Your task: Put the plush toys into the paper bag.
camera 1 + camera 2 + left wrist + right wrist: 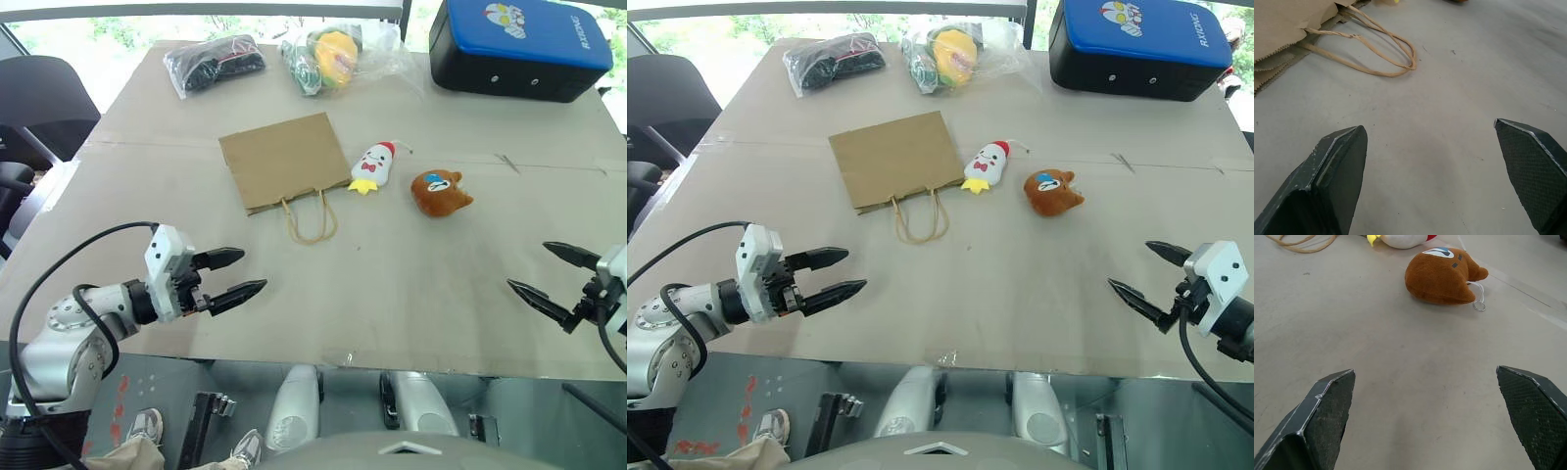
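The left gripper [237,275] hangs over the near left part of the table [411,294], its two black fingers spread wide with nothing between them. It points toward the table's middle. In its wrist view the fingertips [1334,161] frame bare tabletop, with the bag's loop handles just beyond.

The right gripper [541,275] hangs over the near right edge, its fingers likewise spread wide and empty, pointing inward toward the middle. In its wrist view the brown toy lies ahead of the fingertips [1327,401], well apart from them, with a thin cord and small ring at its side.

The bag [284,161] lies flat near the table's centre, ahead and to the right of the left gripper. Its mouth faces the robot and its two handles [312,217] lie on the tabletop on the near side.

The chicken [373,166] lies just beside the bag's right edge, near but not clearly touching it, its red comb pointing away from the robot and its yellow feet toward the handles. The brown toy [439,192] lies to the right of the chicken, a little apart from it and slightly nearer the robot.

Along the far edge lie a clear plastic bag of dark items [214,63], a wrapped yellow-green toy [333,56] beside it, and a blue-and-black case [519,44] at the far right corner.
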